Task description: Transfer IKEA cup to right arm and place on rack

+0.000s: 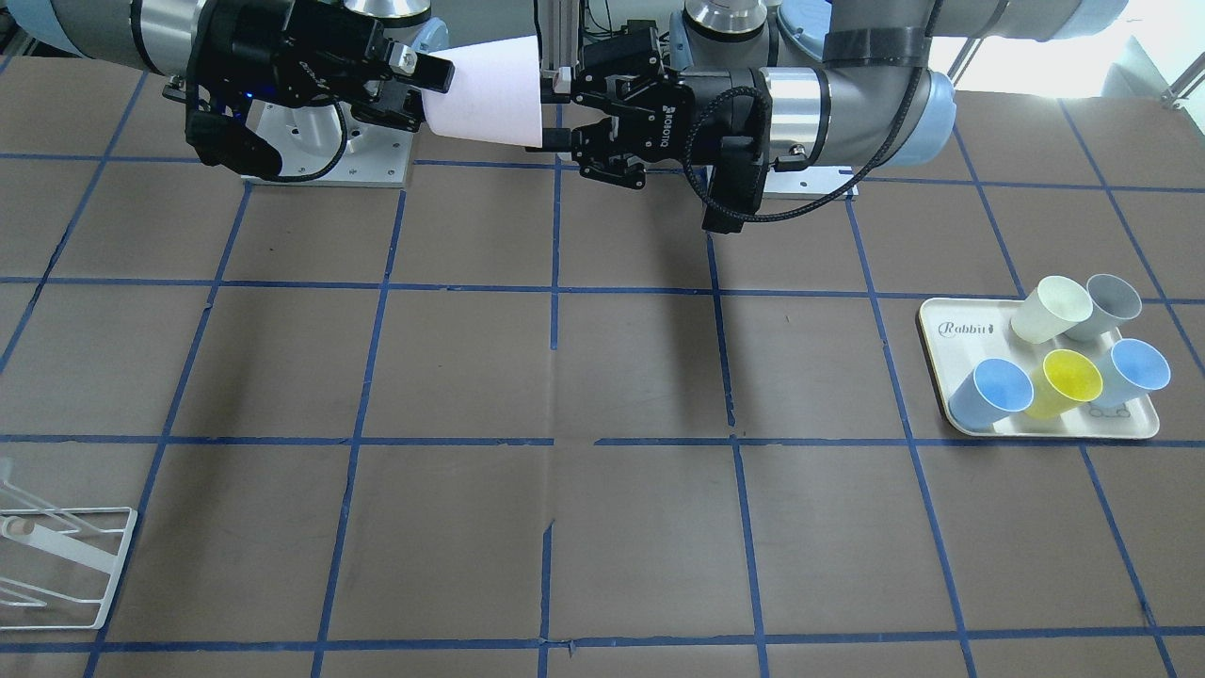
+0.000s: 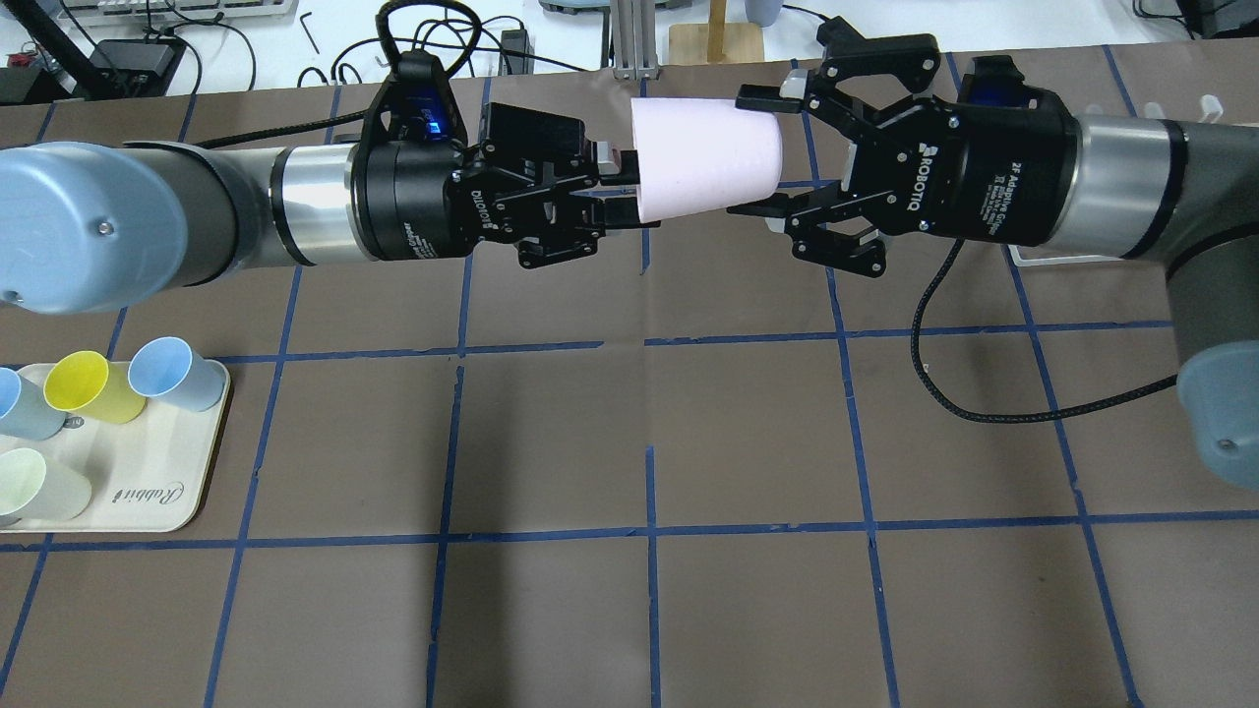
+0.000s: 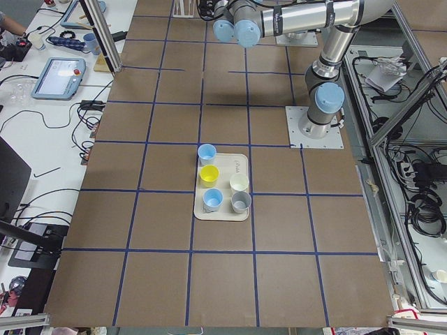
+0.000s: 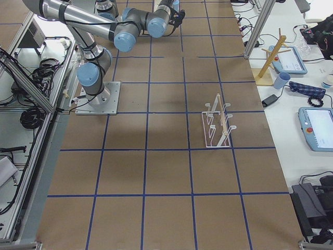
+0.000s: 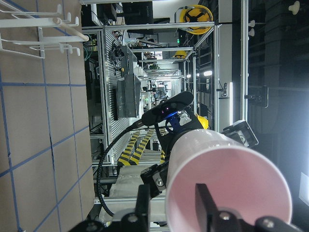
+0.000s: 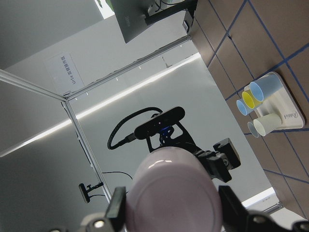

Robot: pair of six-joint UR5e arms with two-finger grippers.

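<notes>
IKEA cup (image 2: 703, 157) is hanging sideways above counter (image 2: 748, 442). Left tool (image 2: 625, 187) is opening around its rim wall; right tool (image 2: 755, 153) is clenching its base.

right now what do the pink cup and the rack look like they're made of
Pink cup: probably plastic, matte to satin; plain even colour, thin wall, soft sheen on its base in the right wrist view. Rack: looks like white coated metal wire, with thin bent rods. Its peg tip seems to be pale wood, though I can't be sure.
</notes>
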